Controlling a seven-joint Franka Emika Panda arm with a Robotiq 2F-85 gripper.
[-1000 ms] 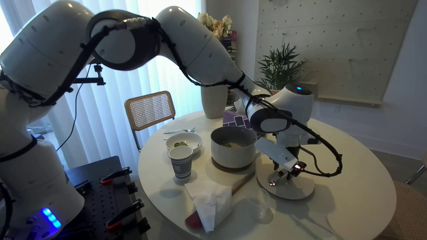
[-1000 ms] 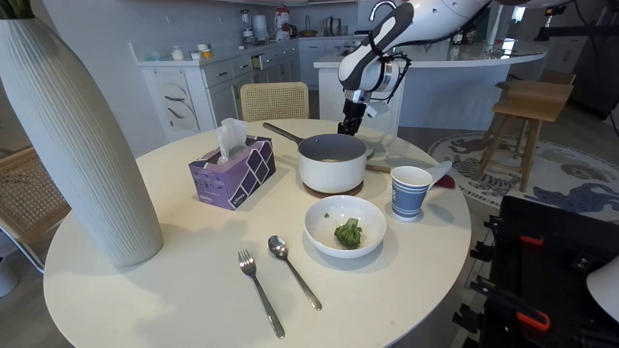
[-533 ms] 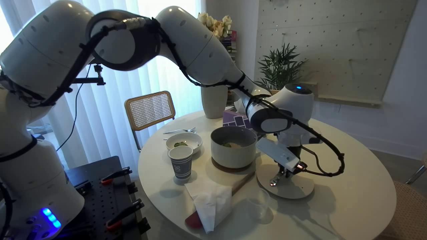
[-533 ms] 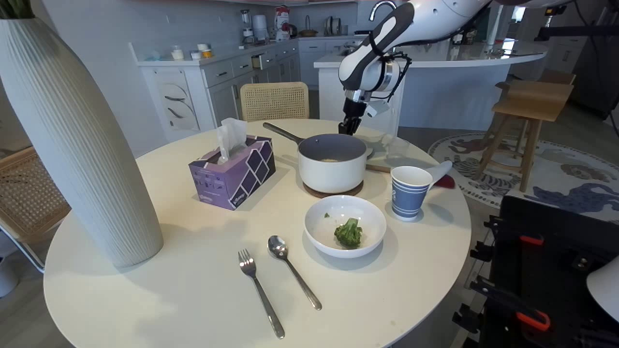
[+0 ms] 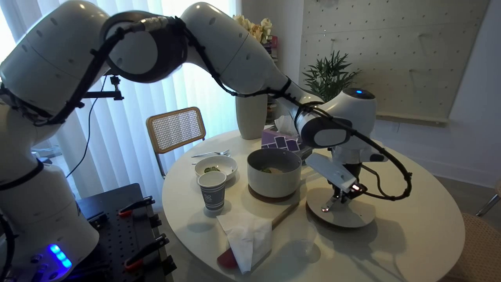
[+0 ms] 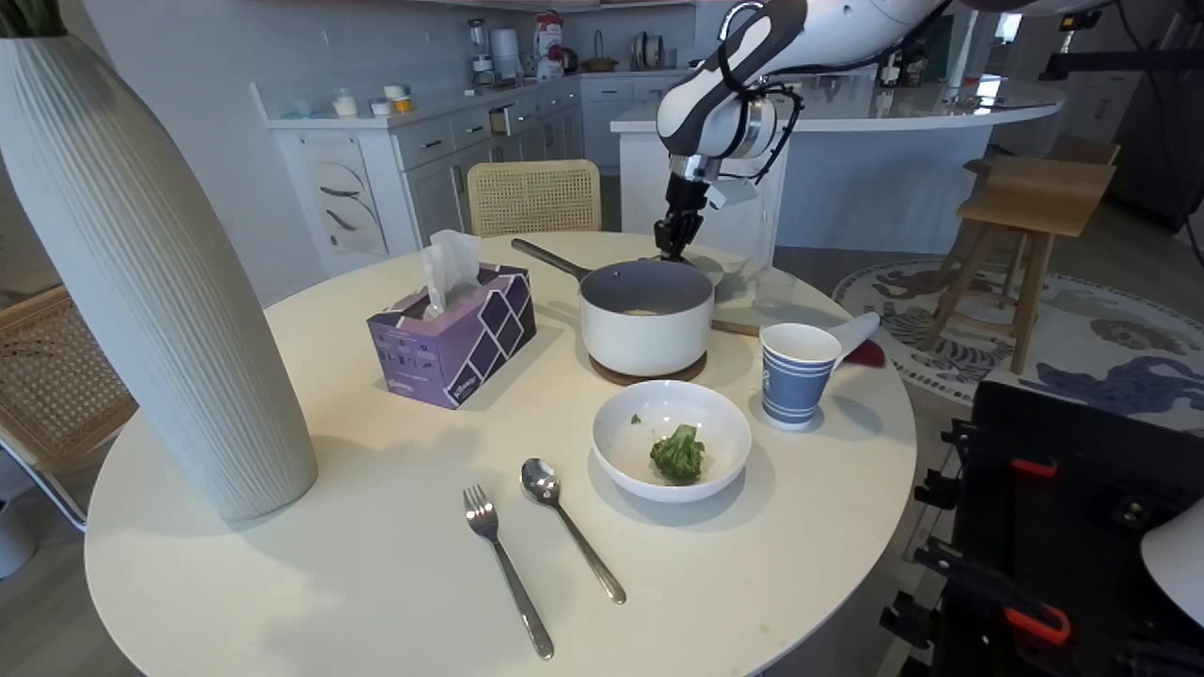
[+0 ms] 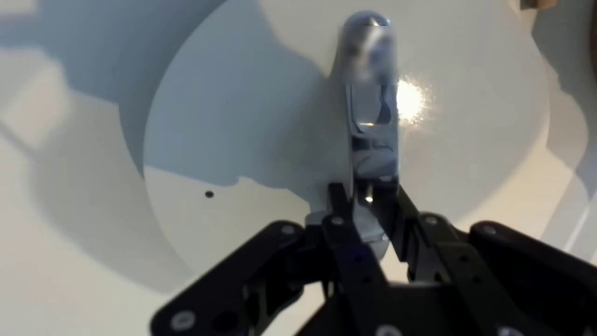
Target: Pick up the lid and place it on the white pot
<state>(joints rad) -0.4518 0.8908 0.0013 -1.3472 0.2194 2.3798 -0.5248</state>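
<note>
The pale lid (image 5: 358, 220) hangs a little above the table, with a shadow gap under its edge. It fills much of the wrist view (image 7: 471, 135); in an exterior view it is partly hidden behind the pot (image 6: 707, 267). Its handle looks like a shiny metal bar in the wrist view (image 7: 373, 144). My gripper (image 7: 369, 198) is shut on this handle, with a finger on each side; it also shows in both exterior views (image 5: 339, 197) (image 6: 672, 250). The white pot (image 5: 271, 181) stands open beside the lid, with food inside; its dark handle shows in an exterior view (image 6: 550, 258).
A brown mat (image 6: 611, 374) lies under the pot. A purple tissue box (image 6: 442, 353) and tall vase (image 6: 202, 376) stand nearby. A paper cup (image 5: 213, 194), white bowl (image 6: 673, 480), napkin (image 5: 248, 239) over a red-ended wooden utensil (image 5: 227, 259), and clear glass (image 5: 307, 246) are on the table.
The gripper closed on the lid's handle between one second and half a second ago. Since then the arm has risen slightly, and the lid has lifted off the table.
</note>
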